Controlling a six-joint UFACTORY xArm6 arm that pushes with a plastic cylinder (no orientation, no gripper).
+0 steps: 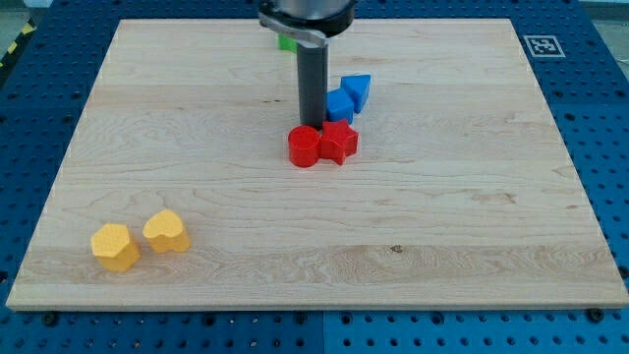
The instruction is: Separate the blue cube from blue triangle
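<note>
**Q:** Where did you stand at that moment?

**A:** My tip [313, 127] was down on the worktop [442, 226], a little above the middle of the frame. It sat just left of the blue cube [339, 105] and right behind the red cylinder [305, 147], which hid its very end from view. I had no fingers to open or close, only the rod, so there was no grip to report.

**Q:** And the two blue pieces?

**A:** The blue cube touched the blue triangle [357, 90], which lay to its upper right. Below them the red cylinder and a red star-like block [338, 143] sat pressed together, the cube nearly against the star.

**Q:** Why approach from the left?

**A:** I judged that side gave me the cube's free face; the triangle blocked the other.

**Q:** Anything else about?

**A:** Two yellow blocks [140, 239] sat at lower left, close together, and a green block [286, 42] peeked out behind my arm near the top.
</note>
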